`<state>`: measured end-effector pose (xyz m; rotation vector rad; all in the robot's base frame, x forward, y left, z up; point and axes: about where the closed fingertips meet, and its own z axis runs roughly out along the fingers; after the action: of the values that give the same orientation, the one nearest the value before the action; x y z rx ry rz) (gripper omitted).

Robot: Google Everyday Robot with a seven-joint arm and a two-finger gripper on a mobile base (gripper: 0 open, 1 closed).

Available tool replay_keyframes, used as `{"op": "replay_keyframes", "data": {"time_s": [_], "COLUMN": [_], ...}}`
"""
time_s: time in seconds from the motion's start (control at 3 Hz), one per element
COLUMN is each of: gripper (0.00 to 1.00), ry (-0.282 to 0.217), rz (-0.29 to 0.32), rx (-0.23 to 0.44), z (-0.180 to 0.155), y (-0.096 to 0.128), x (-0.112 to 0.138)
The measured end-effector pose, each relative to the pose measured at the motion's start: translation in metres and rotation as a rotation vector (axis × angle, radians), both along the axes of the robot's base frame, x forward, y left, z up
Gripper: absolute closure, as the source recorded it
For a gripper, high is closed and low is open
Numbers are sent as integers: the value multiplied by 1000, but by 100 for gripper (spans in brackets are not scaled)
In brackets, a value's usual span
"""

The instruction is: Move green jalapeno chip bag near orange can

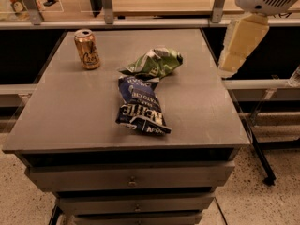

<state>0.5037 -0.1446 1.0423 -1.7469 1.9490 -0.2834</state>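
Observation:
The green jalapeno chip bag (153, 63), crumpled green foil with white patches, lies on the grey table (70, 111) a little right of centre toward the back. The orange can (87, 49) stands upright at the table's back left, well apart from the bag. My gripper (233, 60), cream-coloured under a white arm housing, hangs above the table's right edge, to the right of the green bag and higher than it. It holds nothing that I can see.
A longer dark blue chip bag (140, 106) with white lettering lies just in front of the green bag, touching it. The table has drawers (131, 178) below. A wooden counter with metal rails (154, 22) runs behind it.

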Motion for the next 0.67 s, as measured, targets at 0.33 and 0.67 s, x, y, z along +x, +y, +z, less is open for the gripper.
{"op": "replay_keyframes", "data": {"time_s": [0.33, 0.67], "gripper": [0, 0], "ry": [-67, -121], "rz": [-59, -125], "rx": [-24, -84], "z": [-2, -6], "y": [5, 2], "x": [15, 22]}}
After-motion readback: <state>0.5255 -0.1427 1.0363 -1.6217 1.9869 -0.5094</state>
